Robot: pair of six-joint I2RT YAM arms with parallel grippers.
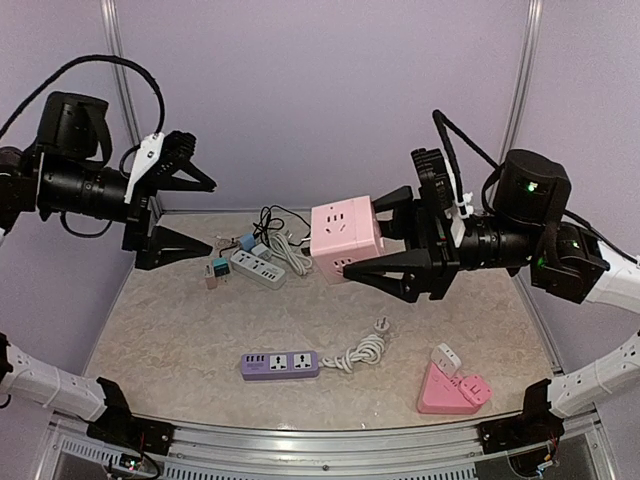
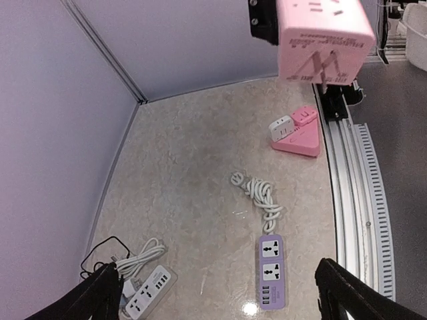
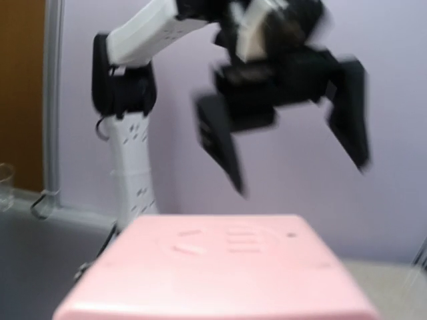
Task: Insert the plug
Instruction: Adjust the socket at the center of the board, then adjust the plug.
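My right gripper [image 1: 358,240] is shut on a pink cube socket [image 1: 346,238], held in the air above the back middle of the table. That cube fills the bottom of the right wrist view [image 3: 220,267] and shows at the top of the left wrist view [image 2: 323,33]. A white plug [image 1: 381,324] lies on the table at the end of a coiled white cord that runs from a purple power strip [image 1: 279,365]. My left gripper [image 1: 212,218] hangs open and empty at the back left, well apart from the cube. Its fingers [image 2: 100,290] frame the table far below.
A white power strip [image 1: 259,268] with tangled cords and small blue and teal adapters [image 1: 219,268] lies at the back left. A pink triangular socket block [image 1: 452,388] with a white adapter sits at the front right. A metal rail [image 1: 350,440] runs along the near edge.
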